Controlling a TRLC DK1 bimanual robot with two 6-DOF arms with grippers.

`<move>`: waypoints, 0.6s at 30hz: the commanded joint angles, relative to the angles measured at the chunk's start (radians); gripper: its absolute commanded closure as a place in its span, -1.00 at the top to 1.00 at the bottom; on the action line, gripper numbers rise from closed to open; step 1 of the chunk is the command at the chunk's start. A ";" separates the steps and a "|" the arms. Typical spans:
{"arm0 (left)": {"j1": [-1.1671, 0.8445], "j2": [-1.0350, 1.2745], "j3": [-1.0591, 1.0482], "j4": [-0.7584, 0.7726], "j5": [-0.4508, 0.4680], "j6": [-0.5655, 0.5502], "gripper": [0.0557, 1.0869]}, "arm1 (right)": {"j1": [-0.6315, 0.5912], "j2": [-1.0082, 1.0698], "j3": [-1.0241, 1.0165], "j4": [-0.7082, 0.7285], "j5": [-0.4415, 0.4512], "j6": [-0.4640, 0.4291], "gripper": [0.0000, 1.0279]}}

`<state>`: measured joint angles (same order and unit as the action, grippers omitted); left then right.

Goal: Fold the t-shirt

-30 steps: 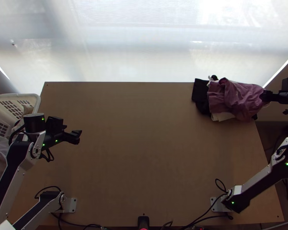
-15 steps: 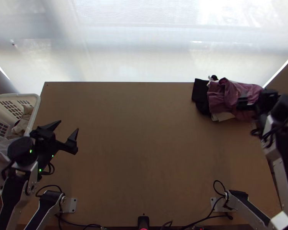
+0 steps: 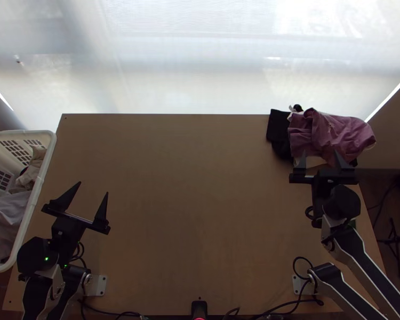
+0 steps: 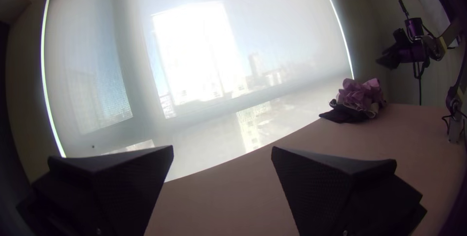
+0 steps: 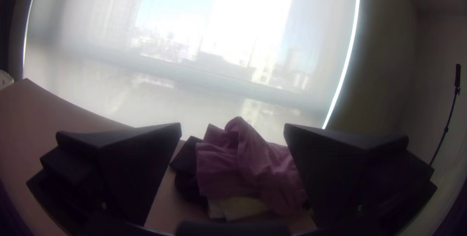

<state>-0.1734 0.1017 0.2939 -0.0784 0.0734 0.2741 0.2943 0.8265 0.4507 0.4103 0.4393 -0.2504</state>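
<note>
In the top view, a mauve cloth (image 3: 328, 133) lies bunched at the table's far right corner, over black cloth (image 3: 278, 133) and a cream piece. Whether it is a t-shirt I cannot tell. My right gripper (image 3: 320, 162) is open on the near side of this pile, holding nothing. In the right wrist view the mauve cloth (image 5: 243, 168) shows beyond the open right gripper (image 5: 232, 131). At the table's left side, my left gripper (image 3: 93, 198) stands open and empty. The left wrist view shows the left gripper (image 4: 222, 151) with fingers wide apart, and the mauve cloth (image 4: 360, 94) far off.
A white basket (image 3: 32, 213) with cloths in it stands at the table's left edge. Bare tabletop (image 3: 200, 202) stretches between the arms. Cables (image 3: 285, 309) run along the near edge. A translucent blind (image 3: 200, 64) hangs beyond the far edge.
My right gripper has come away from the mauve cloth's right end to its near side, and its fingers now show open. My left gripper has turned toward the far edge.
</note>
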 commanded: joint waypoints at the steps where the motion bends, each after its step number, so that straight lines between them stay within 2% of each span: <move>1: -0.025 -0.073 -0.078 0.040 0.000 0.028 0.90 | 0.042 0.023 -0.070 0.088 0.039 -0.010 0.90; 5: -0.031 -0.074 -0.087 0.049 0.002 0.016 0.90 | -0.083 0.138 -0.033 0.208 0.016 -0.010 0.91; 10: -0.025 -0.077 -0.090 0.040 0.000 0.019 0.90 | -0.336 0.505 0.198 0.289 -0.159 0.094 0.91; 12: -0.023 -0.076 -0.091 0.035 -0.001 0.022 0.90 | -0.394 0.674 0.324 0.289 -0.215 0.132 0.91; 14: -0.020 -0.076 -0.091 0.035 0.000 0.022 0.90 | -0.420 0.829 0.442 0.289 -0.229 0.149 0.90; 18: -0.017 -0.073 -0.088 0.032 -0.001 0.022 0.90 | -0.439 1.050 0.599 0.288 -0.292 0.157 0.57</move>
<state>-0.1951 0.0311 0.2081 -0.0391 0.0734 0.2958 -0.0414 1.4902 0.7818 0.6777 0.2501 -0.1398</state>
